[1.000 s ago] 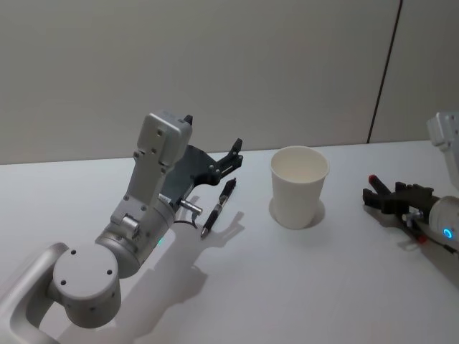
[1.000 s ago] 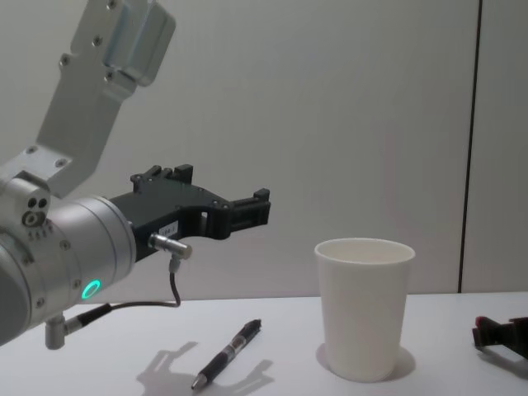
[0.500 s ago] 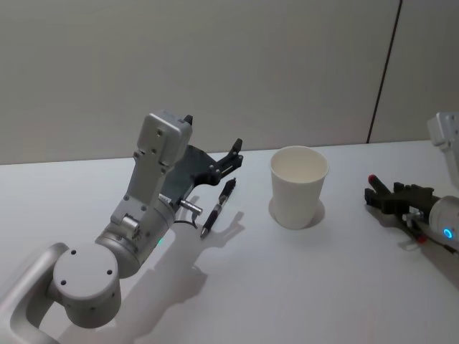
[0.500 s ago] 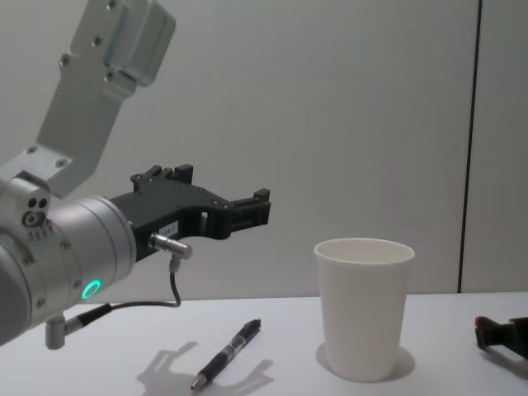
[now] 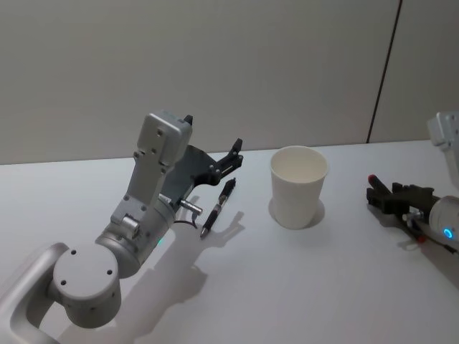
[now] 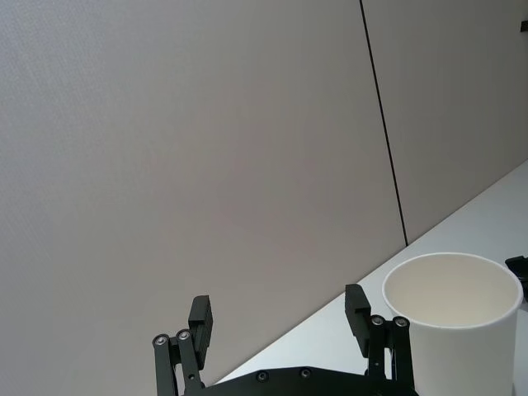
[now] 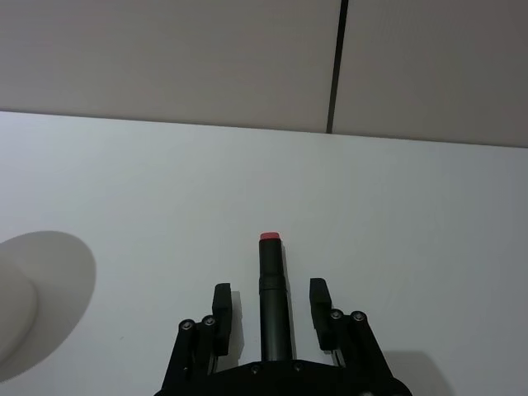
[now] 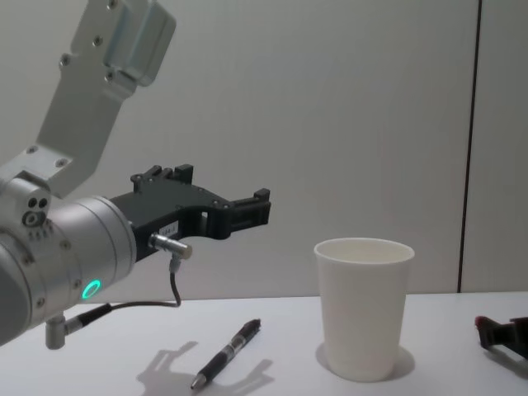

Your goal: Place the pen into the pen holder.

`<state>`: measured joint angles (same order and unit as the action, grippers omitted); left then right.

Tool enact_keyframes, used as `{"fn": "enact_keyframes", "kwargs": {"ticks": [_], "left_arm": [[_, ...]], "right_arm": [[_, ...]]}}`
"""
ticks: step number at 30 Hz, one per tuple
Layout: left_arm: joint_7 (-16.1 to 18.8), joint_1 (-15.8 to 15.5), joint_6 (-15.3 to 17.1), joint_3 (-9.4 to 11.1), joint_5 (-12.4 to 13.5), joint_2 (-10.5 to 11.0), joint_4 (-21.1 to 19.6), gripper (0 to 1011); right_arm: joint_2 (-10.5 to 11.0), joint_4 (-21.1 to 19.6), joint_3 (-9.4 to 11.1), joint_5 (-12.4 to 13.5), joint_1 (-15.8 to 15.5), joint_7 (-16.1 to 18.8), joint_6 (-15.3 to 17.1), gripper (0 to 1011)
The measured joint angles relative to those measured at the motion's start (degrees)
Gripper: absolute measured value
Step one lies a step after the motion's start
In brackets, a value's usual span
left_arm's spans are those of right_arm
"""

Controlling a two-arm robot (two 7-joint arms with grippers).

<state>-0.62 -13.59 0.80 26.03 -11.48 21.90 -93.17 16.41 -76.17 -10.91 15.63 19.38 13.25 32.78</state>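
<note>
Head view puts the pen (image 5: 218, 208) flat on the white table (image 5: 287, 287), just left of the pen holder (image 5: 298, 188), a plain white paper cup standing upright with its mouth open. The two are near each other but not touching. The pen lies at a slant, its tip towards me and its far end pointing away.

My left tool (image 5: 233, 158) hangs in the air above and just behind the pen. Its fingers are spread wide with nothing between them, which the left wrist view confirms (image 6: 278, 305). From the chest view it sits well above the pen (image 8: 227, 353).

My right tool (image 5: 380, 195) rests low at the right side of the table. Its fingers are open on either side of what looks like a dark red-tipped marker (image 7: 271, 264), with a gap showing on both sides.

I'd judge the pen light, stiff and smooth, so it is likely to roll or twist if pinched off-centre. I'd come down across the barrel near its middle, with the fingers square to its length.

The paper cup looks light and easy to tip, so I'd lower the pen in from above without brushing the rim.
</note>
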Motion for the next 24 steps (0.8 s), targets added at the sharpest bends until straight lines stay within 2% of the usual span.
{"fn": "enact_keyframes", "kwargs": {"ticks": [24], "left_arm": [[0.0, 0.0, 0.0, 0.0, 0.0, 0.0, 0.0, 1001]], "right_arm": [[0.0, 0.0, 0.0, 0.0, 0.0, 0.0, 0.0, 418]]}}
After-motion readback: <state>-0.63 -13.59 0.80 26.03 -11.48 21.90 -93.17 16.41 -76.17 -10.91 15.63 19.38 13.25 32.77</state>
